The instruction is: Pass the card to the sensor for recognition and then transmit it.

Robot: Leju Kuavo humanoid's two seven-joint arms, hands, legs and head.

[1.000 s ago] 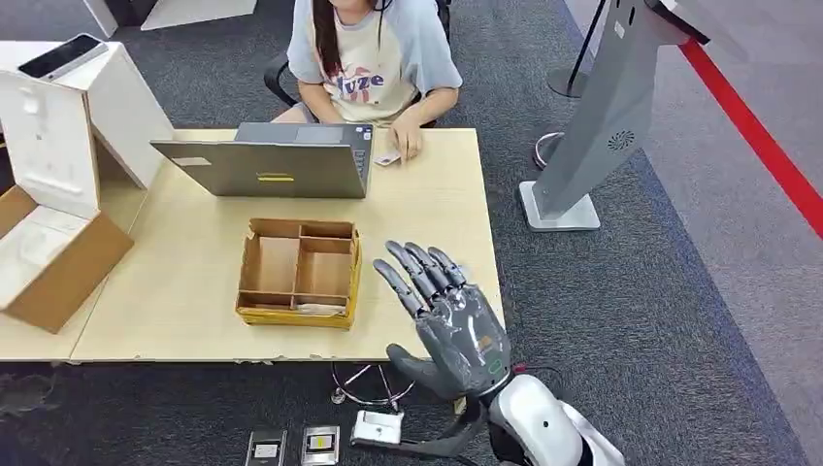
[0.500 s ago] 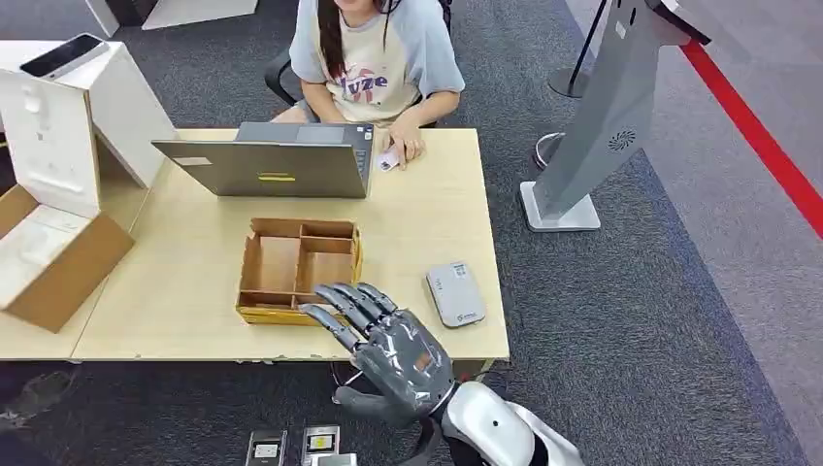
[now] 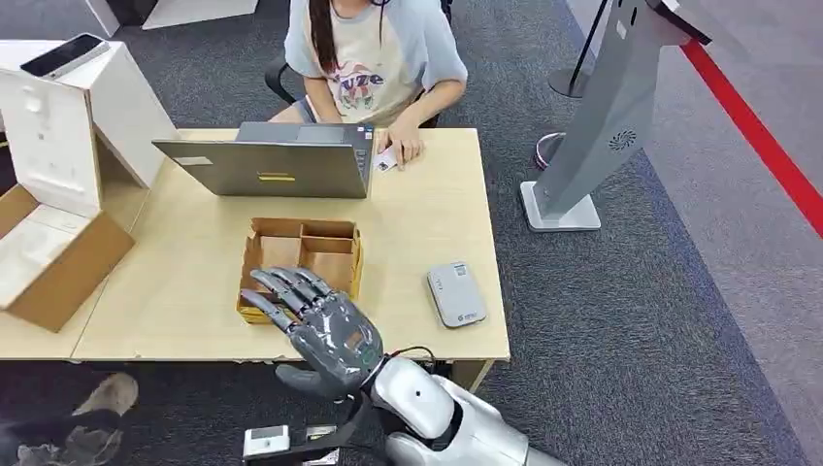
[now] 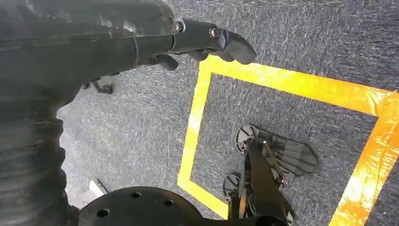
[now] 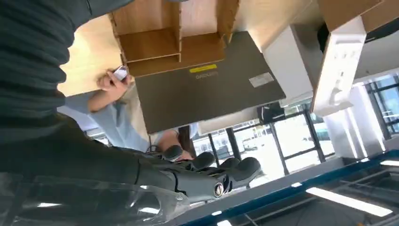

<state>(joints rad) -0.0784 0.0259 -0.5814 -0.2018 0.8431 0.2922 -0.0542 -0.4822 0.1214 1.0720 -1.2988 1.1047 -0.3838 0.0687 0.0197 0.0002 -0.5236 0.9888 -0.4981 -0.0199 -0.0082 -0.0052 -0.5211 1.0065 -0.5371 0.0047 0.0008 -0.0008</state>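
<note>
My right hand (image 3: pixel 323 328) hovers over the front edge of the compartmented cardboard box (image 3: pixel 312 243), fingers spread and holding nothing. It hides the box's front compartments. The grey sensor (image 3: pixel 456 293) lies flat on the table to the right of the box, apart from the hand. A small white card (image 3: pixel 387 159) is under the fingers of a seated person (image 3: pixel 374 68) at the table's far side. In the right wrist view the box (image 5: pixel 171 40) and my dark fingers (image 5: pixel 211 176) show. My left hand (image 4: pixel 207 40) hangs over the carpet, holding nothing.
A grey laptop (image 3: pixel 277 160) stands behind the box. An open carton with white inserts (image 3: pixel 49 233) sits at the table's left end. A slanted grey kiosk (image 3: pixel 607 107) stands on the carpet to the right. Small devices (image 3: pixel 267 442) lie on the floor below the table edge.
My right hand has swept left along the table's front, from above the sensor to above the box's front edge, uncovering the sensor. The person has shifted slightly.
</note>
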